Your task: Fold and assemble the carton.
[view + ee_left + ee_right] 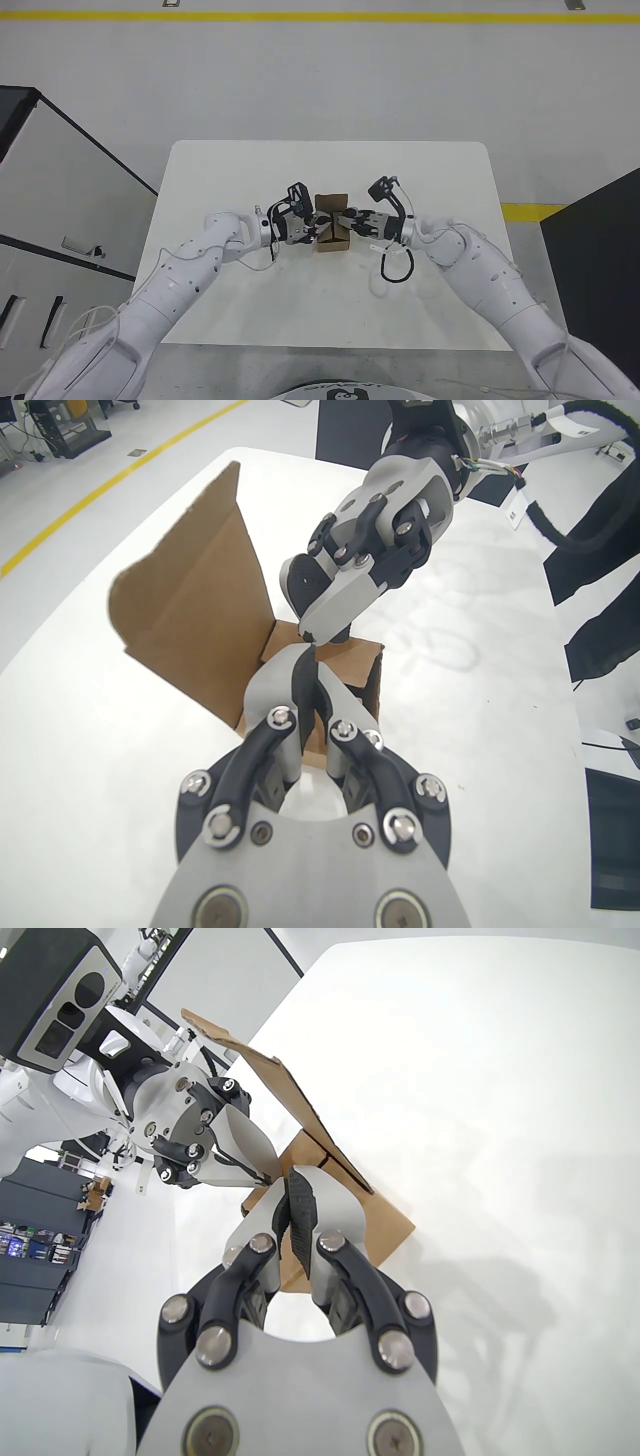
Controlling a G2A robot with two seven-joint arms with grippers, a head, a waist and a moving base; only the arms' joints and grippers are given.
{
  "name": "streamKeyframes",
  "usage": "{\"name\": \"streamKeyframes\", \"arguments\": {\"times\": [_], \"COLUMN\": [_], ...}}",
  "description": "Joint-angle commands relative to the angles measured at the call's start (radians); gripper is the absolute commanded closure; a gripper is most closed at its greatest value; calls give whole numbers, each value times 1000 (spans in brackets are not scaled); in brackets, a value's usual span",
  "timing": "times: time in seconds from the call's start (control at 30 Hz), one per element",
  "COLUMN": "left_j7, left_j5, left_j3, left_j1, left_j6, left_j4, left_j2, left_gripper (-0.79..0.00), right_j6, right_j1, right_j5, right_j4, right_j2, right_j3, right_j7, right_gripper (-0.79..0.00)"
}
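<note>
So the small brown cardboard carton (334, 243) is sitting pretty much dead centre of the white rounded-corner table (250, 180), open side up. Its big lid flap (200, 600) is standing up on the 12 o'clock side of the box, not folded down.

The left gripper (306, 652) comes in from the carton's 9 o'clock. Its fingers are squeezed nearly all the way together. It looks like they're pinching nothing, just pressing their tips on the folded-in flap on that side.

The right gripper (295, 1175) is the mirror image from 3 o'clock. Its fingers are shut on nothing too, with their tips resting on the opposite folded-in flap. The two sets of fingertips come together over the open box, and from the left wrist view they're just about touching.

Other stuff: a looped black cable (395, 268) hangs off the right arm at roughly 4 o'clock from the carton. A yellow floor line (320, 16) runs across at 12 o'clock, well beyond the table.
</note>
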Motion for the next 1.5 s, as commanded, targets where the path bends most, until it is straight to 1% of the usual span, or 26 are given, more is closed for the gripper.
{"name": "streamKeyframes", "arguments": {"times": [0.0,0.7,1.03,1.47], "left_j7": [-1,-11,-9,-25], "left_j5": [3,15,22,24], "left_j3": [-4,-20,-49,-68], "left_j1": [2,17,33,54], "left_j6": [0,-13,-13,-14], "left_j4": [-4,-8,-30,-32], "left_j2": [0,-7,-2,0], "left_gripper": [0,0,0,0], "right_j6": [-2,2,-8,23], "right_j1": [-3,-13,-25,-8], "right_j5": [-2,-8,-22,-38], "right_j4": [-4,-12,-43,-11], "right_j2": [1,-5,-3,-19], "right_j3": [5,5,22,-10], "right_j7": [-1,16,-7,-4], "right_gripper": [0,0,0,0]}}
